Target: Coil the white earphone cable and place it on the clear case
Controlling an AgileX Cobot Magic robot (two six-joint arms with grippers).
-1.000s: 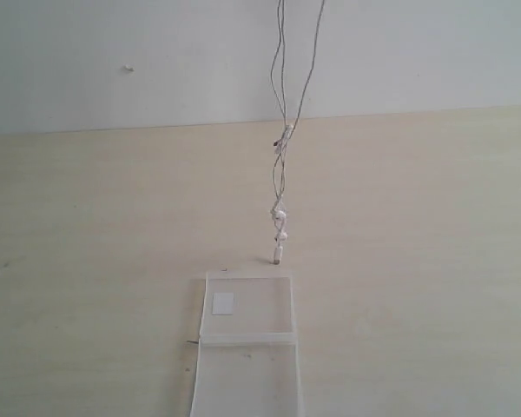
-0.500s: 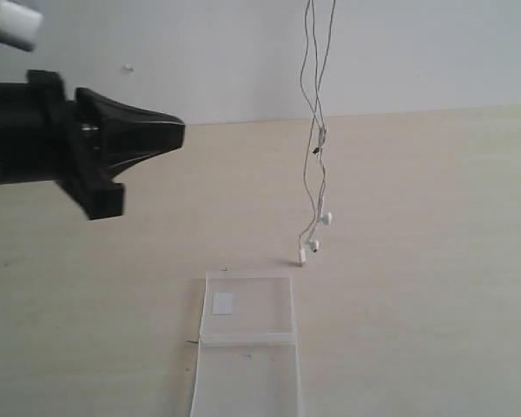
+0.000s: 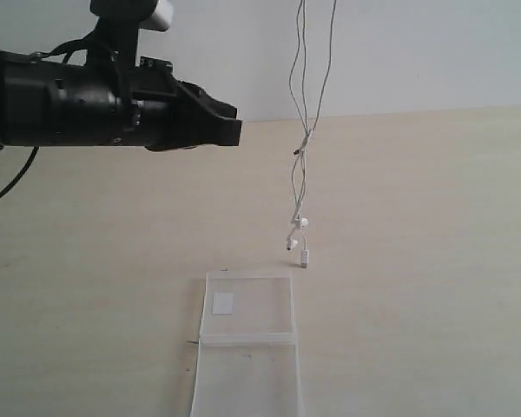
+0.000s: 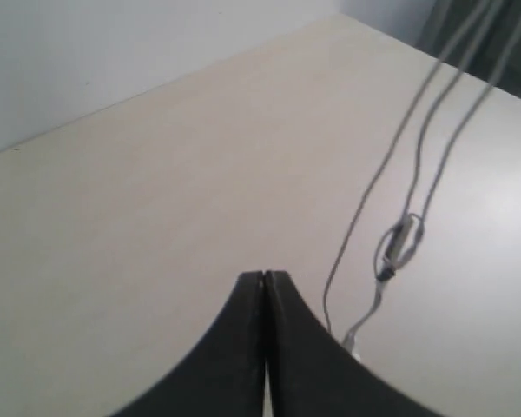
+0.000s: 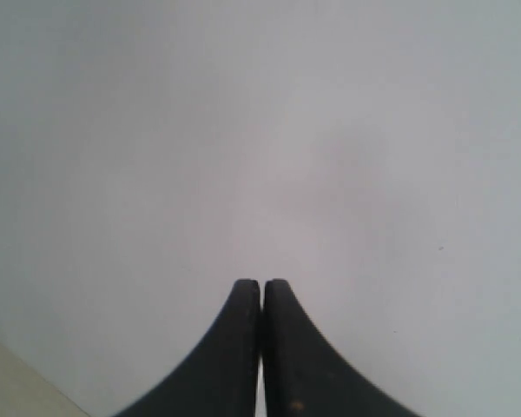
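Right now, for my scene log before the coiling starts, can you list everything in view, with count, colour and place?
white earphone cable: one, white, hanging from above the exterior view; its earbuds and plug dangle low over the table, just beyond the case
clear case: one, transparent, flat on the table at the near edge of the exterior view
sticker: one, white, square, on the case's far half
table: one, pale wood
wall: one, whitish, behind the table
left arm: one, black, reaching in from the left, above the table
left claw: one, black, shut, beside the hanging cable and apart from it
right claw: one, black, shut, facing the wall; not seen in the exterior view
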